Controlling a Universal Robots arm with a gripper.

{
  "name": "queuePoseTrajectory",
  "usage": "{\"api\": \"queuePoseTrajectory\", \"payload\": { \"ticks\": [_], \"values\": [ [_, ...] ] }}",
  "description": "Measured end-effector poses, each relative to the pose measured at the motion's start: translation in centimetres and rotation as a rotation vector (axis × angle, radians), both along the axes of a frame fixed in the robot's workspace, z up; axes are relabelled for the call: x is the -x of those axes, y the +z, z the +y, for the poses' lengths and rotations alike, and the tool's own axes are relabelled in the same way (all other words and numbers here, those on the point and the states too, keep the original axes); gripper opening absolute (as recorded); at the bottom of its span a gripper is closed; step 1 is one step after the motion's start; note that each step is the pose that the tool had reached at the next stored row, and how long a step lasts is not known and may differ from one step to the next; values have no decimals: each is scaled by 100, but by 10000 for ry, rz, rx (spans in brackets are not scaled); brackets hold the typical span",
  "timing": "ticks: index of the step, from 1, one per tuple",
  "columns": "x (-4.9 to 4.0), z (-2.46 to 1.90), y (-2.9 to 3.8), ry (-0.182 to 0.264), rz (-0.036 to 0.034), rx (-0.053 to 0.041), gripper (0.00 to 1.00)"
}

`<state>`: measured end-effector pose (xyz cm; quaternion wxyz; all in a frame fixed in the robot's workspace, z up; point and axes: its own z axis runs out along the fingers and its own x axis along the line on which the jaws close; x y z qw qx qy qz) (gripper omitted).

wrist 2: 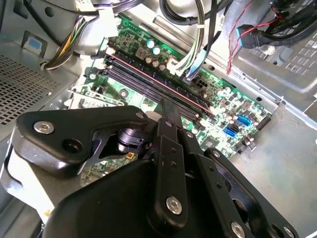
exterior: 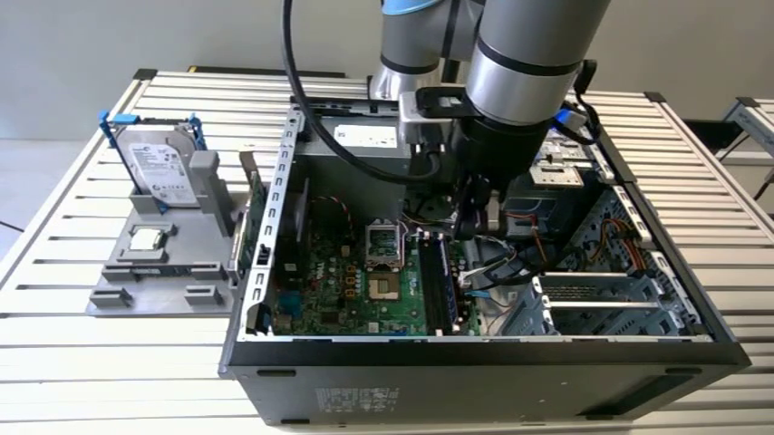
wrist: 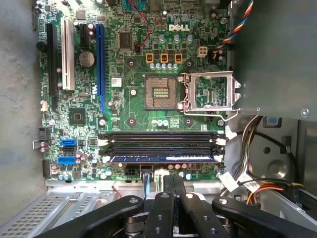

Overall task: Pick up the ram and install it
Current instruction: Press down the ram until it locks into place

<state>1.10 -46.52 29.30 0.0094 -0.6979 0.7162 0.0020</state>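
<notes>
Inside the open computer case (exterior: 484,349), the arm (exterior: 520,63) reaches down over the green motherboard (exterior: 362,281), with the gripper (exterior: 474,222) hanging low just beside the row of memory slots (wrist: 161,141). In both wrist views the black fingers (wrist: 172,186) press together at their tips with no gap between them and nothing held.

The ram (wrist: 162,158) sits in the slot nearest the gripper; in the first wrist view its top edge shows as a bluish strip running the length of the slot between the white end clips (wrist: 218,158). In the exterior view it appears as a dark strip (exterior: 438,281) standing on edge just under the fingers. The other slots beside it lie bare.

The processor socket (wrist: 161,92) stands open on the board with its metal frame (wrist: 209,91) swung aside. On the exterior view's left, on the slatted table (exterior: 72,362), a grey holder (exterior: 158,276) carries a hard drive (exterior: 163,168) upright and a small square chip (exterior: 148,238) lying flat, well apart from the case.
</notes>
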Motion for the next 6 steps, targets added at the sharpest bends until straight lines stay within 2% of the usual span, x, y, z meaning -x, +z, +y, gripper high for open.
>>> {"api": "queuePoseTrajectory", "payload": {
  "ticks": [1, 6],
  "values": [
    [0, 0, 18, 0, 0, 0, 0],
    [0, 0, 27, 0, 0, 0, 0]
  ]
}}
